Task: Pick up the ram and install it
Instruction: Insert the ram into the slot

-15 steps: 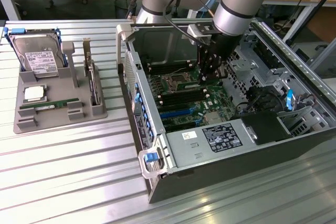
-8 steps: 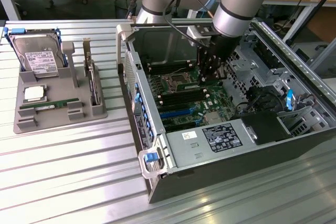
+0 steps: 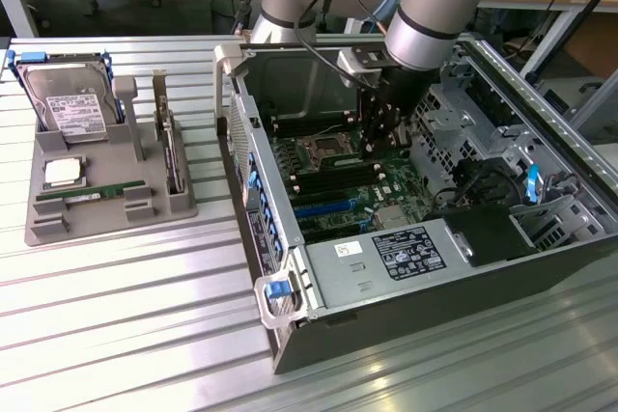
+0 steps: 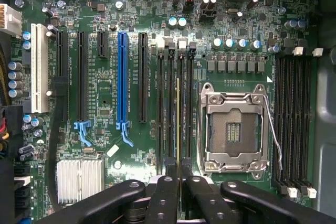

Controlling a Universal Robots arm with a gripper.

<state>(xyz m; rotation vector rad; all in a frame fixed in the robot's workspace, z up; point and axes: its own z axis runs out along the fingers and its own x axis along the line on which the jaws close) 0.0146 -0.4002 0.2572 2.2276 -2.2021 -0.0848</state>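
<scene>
While the black two-fingered gripper (image 4: 178,182) hangs inside the open grey computer case (image 3: 290,330), its jaws pinch narrowly on the thin green ram stick (image 4: 178,124) — edge-on above a black memory slot (image 4: 170,114). Just beside it sits the empty silver processor socket (image 4: 233,129); the blue expansion slot (image 4: 123,77) lies farther off.

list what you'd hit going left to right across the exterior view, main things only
hard drive → upright card → blue case latch → gripper over the motherboard → blue cable
</scene>
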